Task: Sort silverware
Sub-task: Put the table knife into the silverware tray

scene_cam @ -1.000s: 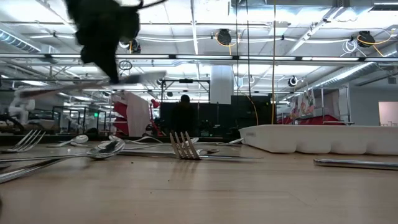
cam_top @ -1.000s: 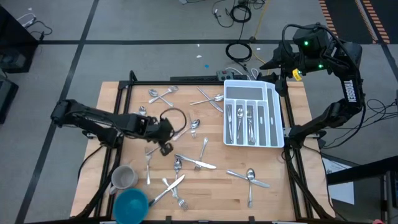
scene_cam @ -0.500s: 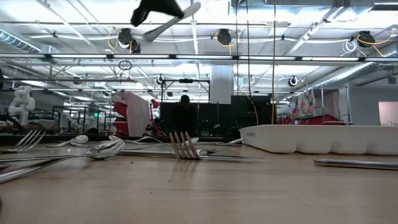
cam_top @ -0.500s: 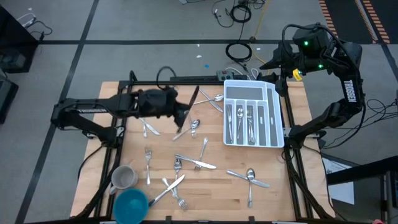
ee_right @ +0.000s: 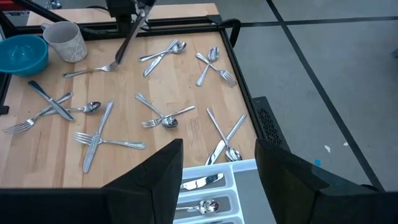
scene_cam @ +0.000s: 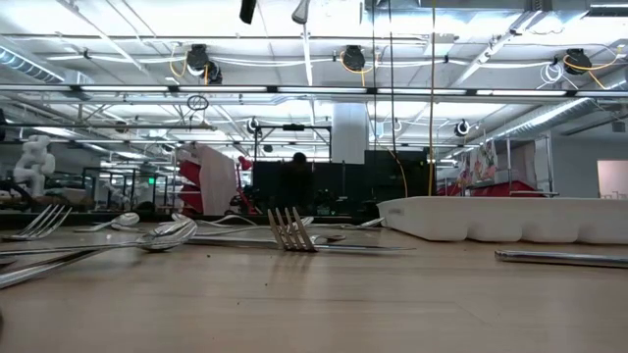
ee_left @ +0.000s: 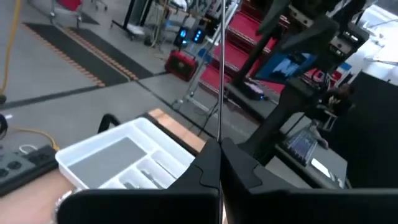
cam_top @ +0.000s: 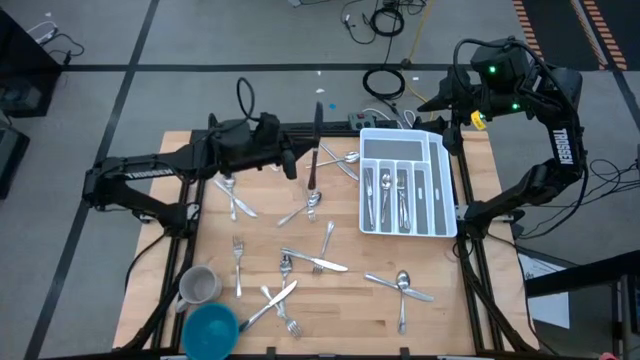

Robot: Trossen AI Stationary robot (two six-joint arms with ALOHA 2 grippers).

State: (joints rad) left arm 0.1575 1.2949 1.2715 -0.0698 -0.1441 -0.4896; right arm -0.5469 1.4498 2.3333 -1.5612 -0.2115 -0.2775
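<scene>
Above the table's far edge, the left gripper [cam_top: 298, 163] pinches one knife [cam_top: 316, 150] lifted clear, just beside the white tray [cam_top: 437, 190], which already holds some silverware. Loose forks and spoons [cam_top: 318, 254] lie scattered on the wood near the mug [cam_top: 198, 286] and blue bowl [cam_top: 211, 330]. Right gripper [ee_right: 217, 163] hangs spread, empty, beyond the tray's far corner.

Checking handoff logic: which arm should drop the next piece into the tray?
Left. Its gripper is shut on a knife, raised above the table just beside the white tray. The right gripper is open, empty and parked off the table's far corner.
</scene>
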